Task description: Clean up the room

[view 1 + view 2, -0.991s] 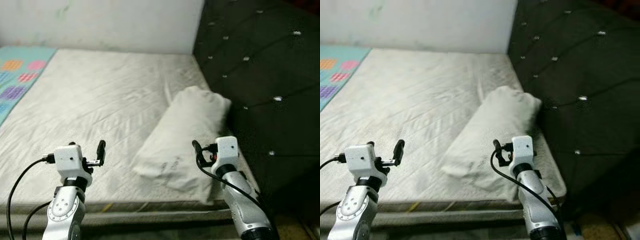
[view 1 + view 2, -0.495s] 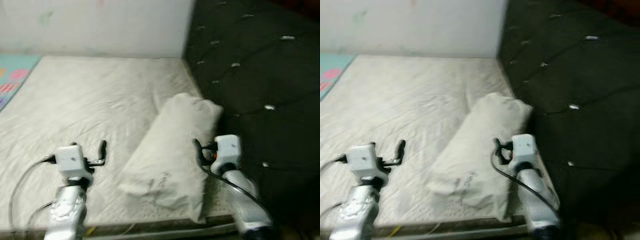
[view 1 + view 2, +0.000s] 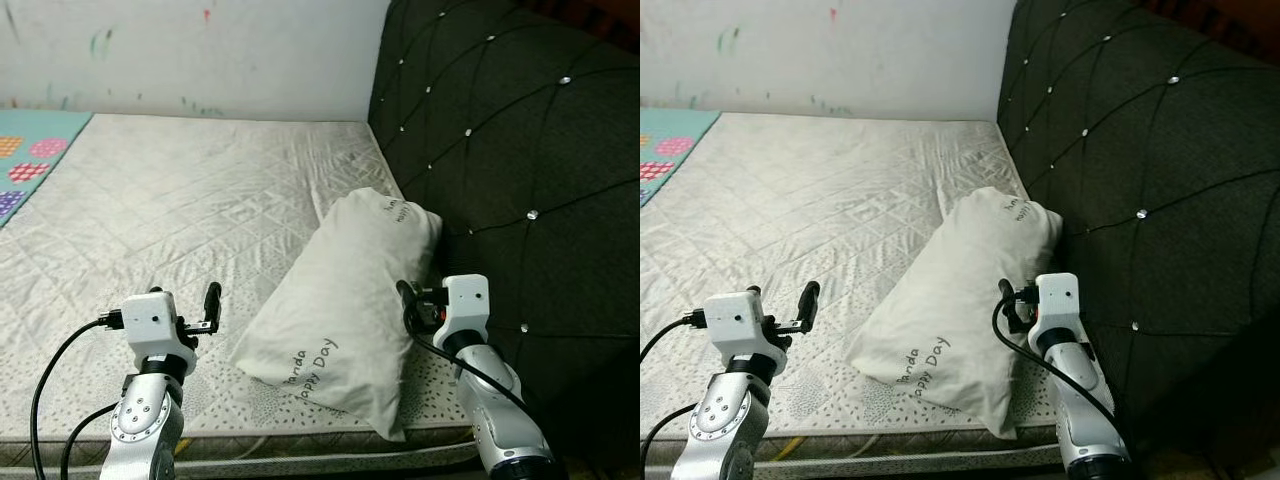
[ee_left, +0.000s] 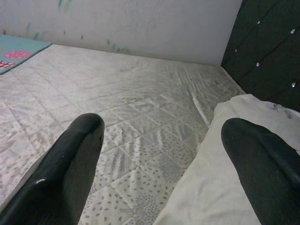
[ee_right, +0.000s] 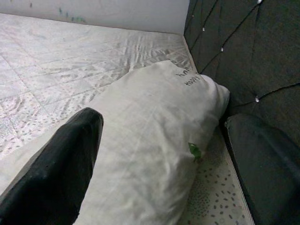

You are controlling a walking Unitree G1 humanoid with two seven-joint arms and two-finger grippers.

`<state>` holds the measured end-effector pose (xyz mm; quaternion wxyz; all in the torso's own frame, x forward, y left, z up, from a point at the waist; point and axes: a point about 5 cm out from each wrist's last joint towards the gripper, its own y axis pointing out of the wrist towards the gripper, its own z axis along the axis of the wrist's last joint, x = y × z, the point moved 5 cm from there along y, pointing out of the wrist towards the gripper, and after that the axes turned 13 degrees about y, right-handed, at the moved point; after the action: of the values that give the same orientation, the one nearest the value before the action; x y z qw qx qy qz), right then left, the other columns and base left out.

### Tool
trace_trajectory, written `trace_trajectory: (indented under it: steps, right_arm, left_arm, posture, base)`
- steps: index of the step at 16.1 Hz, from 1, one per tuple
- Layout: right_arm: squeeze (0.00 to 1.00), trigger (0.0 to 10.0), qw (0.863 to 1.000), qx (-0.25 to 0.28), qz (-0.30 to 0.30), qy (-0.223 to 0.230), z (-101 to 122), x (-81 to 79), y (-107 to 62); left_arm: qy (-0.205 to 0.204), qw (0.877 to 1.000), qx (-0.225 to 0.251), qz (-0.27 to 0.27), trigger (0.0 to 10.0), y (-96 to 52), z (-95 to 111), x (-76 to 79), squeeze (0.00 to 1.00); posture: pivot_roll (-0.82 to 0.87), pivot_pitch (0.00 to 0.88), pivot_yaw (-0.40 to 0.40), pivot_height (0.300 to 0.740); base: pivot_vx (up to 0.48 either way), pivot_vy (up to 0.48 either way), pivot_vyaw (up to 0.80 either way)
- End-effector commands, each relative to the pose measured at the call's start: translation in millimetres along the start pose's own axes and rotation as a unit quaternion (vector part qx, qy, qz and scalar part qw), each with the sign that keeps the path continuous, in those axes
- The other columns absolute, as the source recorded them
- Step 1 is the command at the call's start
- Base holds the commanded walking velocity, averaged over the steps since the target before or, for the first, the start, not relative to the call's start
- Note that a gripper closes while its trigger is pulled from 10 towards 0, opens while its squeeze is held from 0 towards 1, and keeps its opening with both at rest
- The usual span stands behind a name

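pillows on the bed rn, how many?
1. A single white pillow lies on the mattress, on the robot's right, lengthwise beside the dark tufted headboard, between the left gripper and right gripper.

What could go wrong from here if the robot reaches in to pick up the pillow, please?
The pillow lies wedged against the dark tufted headboard, so the right gripper, open beside it, could scrape the padding. The pillow's near corner overhangs the mattress edge, so a weak pinch might let it slide off. The left gripper, also open, sits off to one side, risking a lopsided lift.
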<state>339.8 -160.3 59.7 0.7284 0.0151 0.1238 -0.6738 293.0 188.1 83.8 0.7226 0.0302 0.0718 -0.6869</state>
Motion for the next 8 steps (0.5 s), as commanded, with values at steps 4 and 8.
trace_trajectory:
  steps: [4, 8]
  right_arm:
    - [0.00, 10.0, 1.000, 0.011, -0.007, 0.002, 7.8, 5.4, 0.1]
    - [0.00, 10.0, 1.000, 0.007, -0.003, 0.004, 8.2, 4.9, 0.4]
  left_arm:
    - [0.009, 1.000, -0.010, -0.005, 10.0, -1.1, -5.3, -0.4, 0.00]
    - [0.012, 1.000, -0.012, 0.002, 10.0, -2.0, -5.3, -5.3, 0.00]
  posture:
    - [-0.06, 0.000, -0.061, 0.740]
    - [-0.07, 0.000, -0.058, 0.725]
  base:
    - [0.000, 0.000, 0.00]
    - [0.000, 0.000, 0.00]
